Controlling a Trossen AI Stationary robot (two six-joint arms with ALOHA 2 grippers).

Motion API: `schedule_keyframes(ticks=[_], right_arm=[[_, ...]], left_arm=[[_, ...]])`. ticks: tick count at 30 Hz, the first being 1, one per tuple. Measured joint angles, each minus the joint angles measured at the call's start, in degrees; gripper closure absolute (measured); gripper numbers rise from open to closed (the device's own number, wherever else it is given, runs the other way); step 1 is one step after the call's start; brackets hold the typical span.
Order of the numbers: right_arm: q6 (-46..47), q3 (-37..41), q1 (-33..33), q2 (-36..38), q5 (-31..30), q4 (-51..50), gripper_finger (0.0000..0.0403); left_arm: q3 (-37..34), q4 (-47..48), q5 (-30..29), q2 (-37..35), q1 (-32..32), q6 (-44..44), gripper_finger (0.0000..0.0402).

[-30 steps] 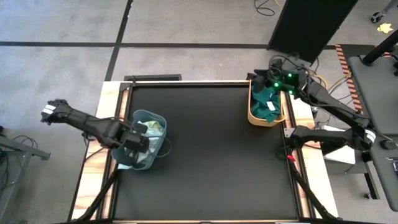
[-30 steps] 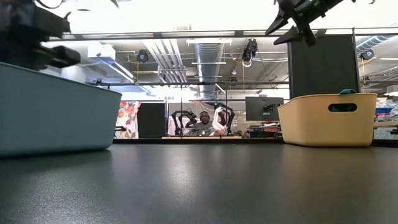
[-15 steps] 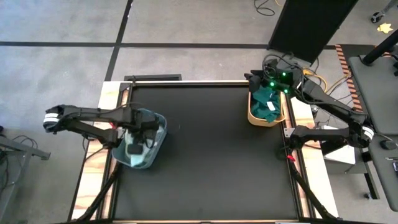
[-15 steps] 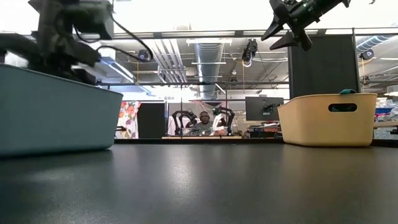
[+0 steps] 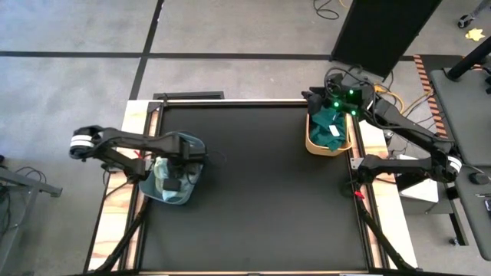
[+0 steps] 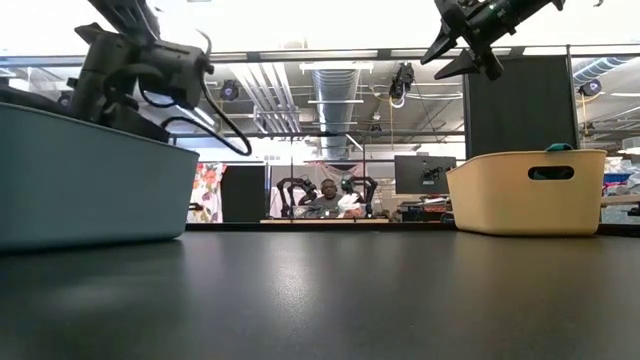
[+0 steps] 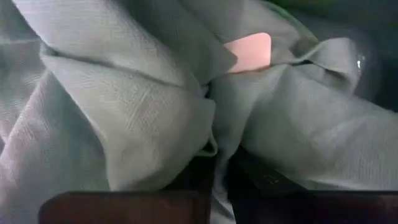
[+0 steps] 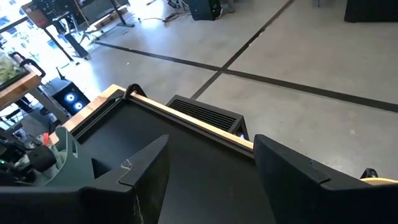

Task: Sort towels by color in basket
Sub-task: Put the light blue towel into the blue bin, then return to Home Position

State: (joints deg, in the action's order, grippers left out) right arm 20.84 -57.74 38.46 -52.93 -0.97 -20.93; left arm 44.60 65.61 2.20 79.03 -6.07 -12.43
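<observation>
The black table [image 5: 261, 192] carries two baskets. My left gripper [image 5: 175, 176] is down inside the teal basket [image 5: 184, 198], fingers nearly together and buried in the light mint towels [image 7: 124, 106]; whether they pinch cloth, I cannot tell. My right gripper [image 8: 208, 171] hangs with fingers spread above the tan basket [image 5: 312, 142], which holds dark teal towels [image 5: 330, 130].

The left end effector [image 5: 170, 184] is lowered, wrist bent downward, its fingers [image 7: 261, 180] nearly closed — the right end effector [image 8: 208, 180] is held raised, its fingers spread apart.
</observation>
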Motion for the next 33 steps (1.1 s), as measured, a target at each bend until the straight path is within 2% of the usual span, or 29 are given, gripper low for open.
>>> schedule_keyframes(ticks=[4, 10, 15, 19, 25, 27, 30, 33], right_arm=[[-0.02, 0.0, 0.02, 0.0, 0.0, -0.02, 0.0184], [-0.02, 0.0, 0.02, 0.18, 0.0, -0.07, 0.0184], [-0.95, 0.0, 0.02, 0.65, -0.01, -0.08, 0.0184], [-1.38, 0.0, 0.02, 0.85, 0.02, -0.04, 0.0184], [-1.53, -0.02, 0.02, 0.83, 0.18, -0.05, 0.0184], [-1.59, 0.0, 0.04, 0.85, 2.03, -0.02, 0.0184], [-2.6, 0.0, -0.33, 1.1, 6.95, 0.53, 0.0184], [-4.59, 0.06, -4.26, 1.36, 4.53, 0.77, 0.0184]], left_arm=[[-0.04, -0.92, 0.0, 1.8, 0.0, 1.14, 0.0357], [0.32, 0.12, 0.11, 0.17, 0.02, 3.07, 0.0272], [5.16, 7.58, -0.16, -3.51, 0.02, 6.38, 0.02], [9.67, 14.35, 2.02, -7.14, 0.02, 9.0, 0.016], [13.95, 19.27, 6.6, -12.56, 0.02, 12.03, 0.0131], [15.69, 19.12, 8.17, -14.58, 0.03, 13.9, 0.013], [18.93, 15.06, 8.26, -18.2, 0.02, 18.51, 0.0134], [20.25, 3.63, 7.24, -23.0, 0.06, 24.5, 0.0142]])
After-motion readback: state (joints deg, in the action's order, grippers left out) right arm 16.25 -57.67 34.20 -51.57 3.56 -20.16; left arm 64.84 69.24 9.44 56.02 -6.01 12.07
